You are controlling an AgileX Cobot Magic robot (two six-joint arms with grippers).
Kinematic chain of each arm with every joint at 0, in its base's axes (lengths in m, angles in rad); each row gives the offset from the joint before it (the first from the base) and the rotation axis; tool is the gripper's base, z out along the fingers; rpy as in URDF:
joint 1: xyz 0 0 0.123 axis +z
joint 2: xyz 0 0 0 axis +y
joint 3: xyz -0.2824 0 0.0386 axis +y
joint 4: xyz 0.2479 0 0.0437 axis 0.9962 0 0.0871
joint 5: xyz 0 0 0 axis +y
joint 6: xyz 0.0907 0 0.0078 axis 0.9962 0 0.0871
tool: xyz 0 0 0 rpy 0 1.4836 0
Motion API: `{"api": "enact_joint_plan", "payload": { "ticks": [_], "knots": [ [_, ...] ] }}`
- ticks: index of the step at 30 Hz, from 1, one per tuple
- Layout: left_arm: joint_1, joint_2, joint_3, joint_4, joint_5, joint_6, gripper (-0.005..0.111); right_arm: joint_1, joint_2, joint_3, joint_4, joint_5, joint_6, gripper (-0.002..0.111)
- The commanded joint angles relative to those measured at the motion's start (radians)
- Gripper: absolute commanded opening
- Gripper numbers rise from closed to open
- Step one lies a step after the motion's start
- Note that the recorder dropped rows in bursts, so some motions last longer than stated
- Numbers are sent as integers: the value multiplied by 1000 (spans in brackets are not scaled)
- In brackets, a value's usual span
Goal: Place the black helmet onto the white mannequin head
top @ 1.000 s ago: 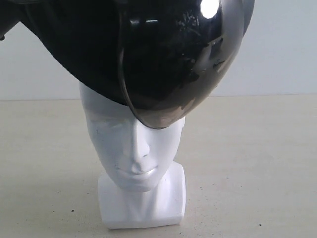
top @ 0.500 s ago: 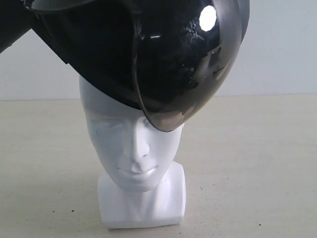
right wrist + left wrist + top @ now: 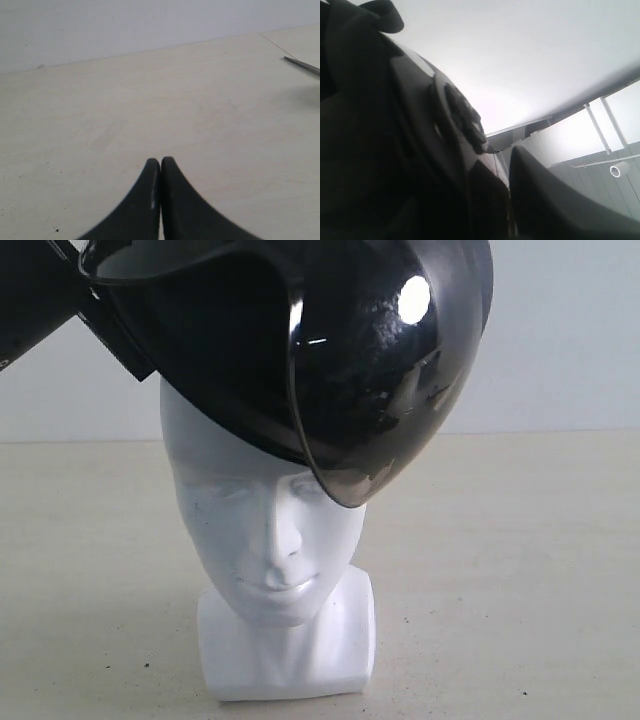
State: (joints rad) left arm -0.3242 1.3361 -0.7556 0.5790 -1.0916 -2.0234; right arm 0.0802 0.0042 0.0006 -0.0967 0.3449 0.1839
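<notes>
The black helmet [image 3: 230,340] hangs tilted over the white mannequin head [image 3: 265,540], its lower rim touching the crown and its smoky visor [image 3: 390,380] reaching down over one side of the forehead. The face, neck and square base stay in view. My left gripper [image 3: 502,165] is shut on the black helmet, whose dark shell [image 3: 395,150] fills the left and lower part of the left wrist view; the left arm [image 3: 30,300] enters the exterior view at the upper left. My right gripper [image 3: 160,161] is shut with nothing in it, low over the table, and does not show in the exterior view.
The head stands on a beige table [image 3: 500,570] before a pale wall. In the right wrist view a thin dark bar [image 3: 302,65] pokes in at the table's far corner, beside a seam.
The helmet has swung to the right and turned, so the visor's edge sits further right. The left arm has come further into view at the upper left. The head has not moved.
</notes>
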Motion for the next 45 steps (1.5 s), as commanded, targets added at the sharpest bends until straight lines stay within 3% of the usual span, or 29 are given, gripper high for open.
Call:
{"api": "enact_joint_plan", "payload": {
  "ticks": [1,30,39,45],
  "knots": [
    [24,2,-13,-57,59,110,4,0,-4,-1,-3,-3,-4,0],
    [26,-1,79,-19,83,156,4,0,-4,-1,-3,-3,-4,0],
    [131,-84,163,18,79,176,4,0,-4,-1,-3,-3,-4,0],
    [135,-84,222,28,129,233,4,0,-4,-1,-3,0,-4,0]
  ]
}}
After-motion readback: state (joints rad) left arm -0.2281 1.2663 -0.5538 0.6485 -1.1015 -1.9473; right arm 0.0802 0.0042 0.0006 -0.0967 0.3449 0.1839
